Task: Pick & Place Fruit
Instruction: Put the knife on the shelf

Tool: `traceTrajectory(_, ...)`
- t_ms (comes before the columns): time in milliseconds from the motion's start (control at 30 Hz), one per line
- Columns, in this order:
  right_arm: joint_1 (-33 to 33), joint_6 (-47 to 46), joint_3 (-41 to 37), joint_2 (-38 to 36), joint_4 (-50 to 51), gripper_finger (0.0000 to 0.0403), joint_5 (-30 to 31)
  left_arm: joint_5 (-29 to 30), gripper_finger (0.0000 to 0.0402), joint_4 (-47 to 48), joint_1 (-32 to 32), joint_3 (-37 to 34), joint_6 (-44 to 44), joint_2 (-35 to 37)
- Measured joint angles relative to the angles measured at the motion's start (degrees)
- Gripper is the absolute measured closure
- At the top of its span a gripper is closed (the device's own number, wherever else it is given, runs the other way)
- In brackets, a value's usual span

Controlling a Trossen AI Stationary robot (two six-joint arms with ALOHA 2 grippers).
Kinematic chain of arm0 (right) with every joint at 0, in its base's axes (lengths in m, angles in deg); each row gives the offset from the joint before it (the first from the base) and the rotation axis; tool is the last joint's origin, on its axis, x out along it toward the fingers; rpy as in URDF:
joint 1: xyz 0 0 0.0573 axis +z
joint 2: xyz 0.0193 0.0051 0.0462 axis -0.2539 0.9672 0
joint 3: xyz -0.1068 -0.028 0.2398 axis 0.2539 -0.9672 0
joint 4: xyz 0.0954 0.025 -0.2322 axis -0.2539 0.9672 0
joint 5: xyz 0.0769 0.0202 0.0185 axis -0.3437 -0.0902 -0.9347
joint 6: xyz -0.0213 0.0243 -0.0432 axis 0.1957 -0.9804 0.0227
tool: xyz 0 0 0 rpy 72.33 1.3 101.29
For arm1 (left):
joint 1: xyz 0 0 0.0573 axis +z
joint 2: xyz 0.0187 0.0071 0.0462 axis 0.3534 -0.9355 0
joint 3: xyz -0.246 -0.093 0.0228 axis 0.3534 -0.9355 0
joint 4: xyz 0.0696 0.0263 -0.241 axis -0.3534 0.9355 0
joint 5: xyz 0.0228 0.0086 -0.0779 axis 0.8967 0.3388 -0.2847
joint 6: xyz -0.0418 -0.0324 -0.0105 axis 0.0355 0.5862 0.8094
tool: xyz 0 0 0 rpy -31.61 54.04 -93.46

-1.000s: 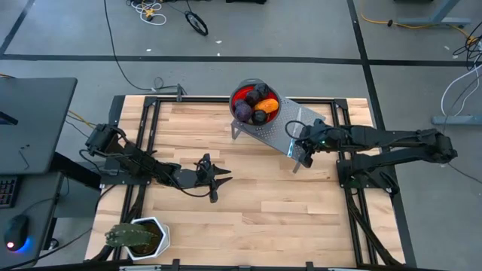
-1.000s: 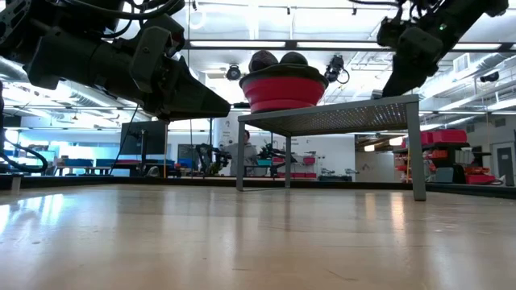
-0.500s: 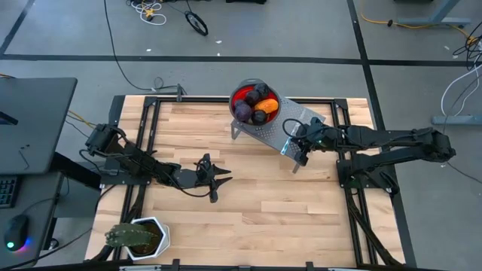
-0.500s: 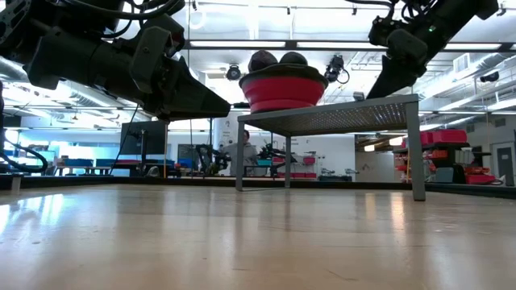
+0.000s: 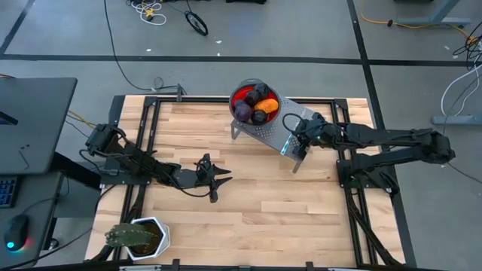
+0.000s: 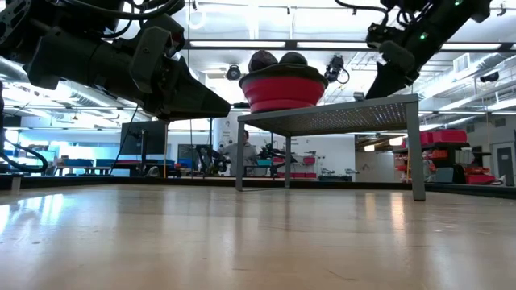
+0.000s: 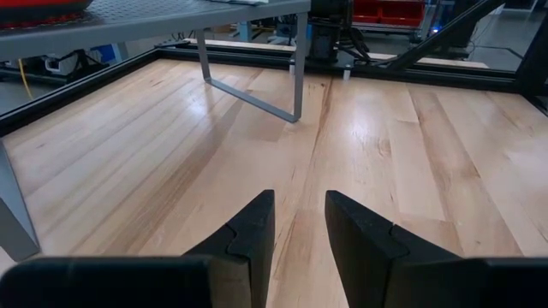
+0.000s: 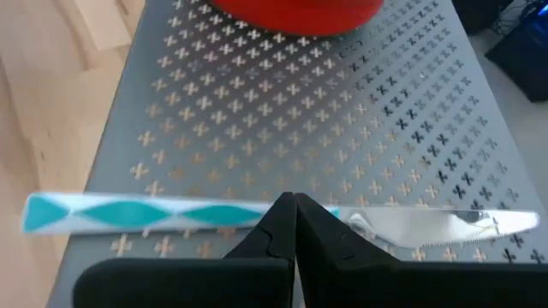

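Observation:
Several toy fruits, dark purple (image 5: 243, 111), orange (image 5: 260, 116) and red, lie piled in a red bowl (image 5: 235, 95). The bowl stands on a grey perforated metal rack (image 5: 273, 129) at the table's far side and also shows in the low view (image 6: 284, 89). My right gripper (image 5: 295, 137) is shut over the rack's near right part. In the right wrist view its tips (image 8: 295, 205) stand over a silver-and-teal knife (image 8: 128, 214) lying flat on the rack. My left gripper (image 5: 220, 181) is open and empty above the table's left middle; it also shows in its wrist view (image 7: 300, 227). My right gripper's shut fingertips (image 8: 282, 214) point down over the knife where the teal handle meets the blade (image 8: 351, 221). They hide that spot, and I cannot tell whether they touch the knife. The knife lies flat on the rack.
The rack stands on thin metal legs (image 6: 417, 149) with open space beneath. A spiky green plant in a white pot (image 5: 137, 237) stands at the near left corner. A black frame (image 5: 354, 181) runs around the wooden tabletop (image 5: 263, 203).
My right gripper has gone a little toward the table's far side, toward the red bowl, staying over the rack with its fingers shut.

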Motion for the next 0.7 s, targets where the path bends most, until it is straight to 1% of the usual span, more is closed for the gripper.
traceTrajectory(300,-1.6,1.1,0.0,2.3,-1.3,0.0398,0.0,0.0,0.0288,0.2,0.0,0.0,0.0,0.0)
traceTrajectory(700,-1.7,1.8,0.0,2.4,-2.6,0.0398,-0.2,0.0,0.0288,0.6,0.0,0.0,0.2,0.0)
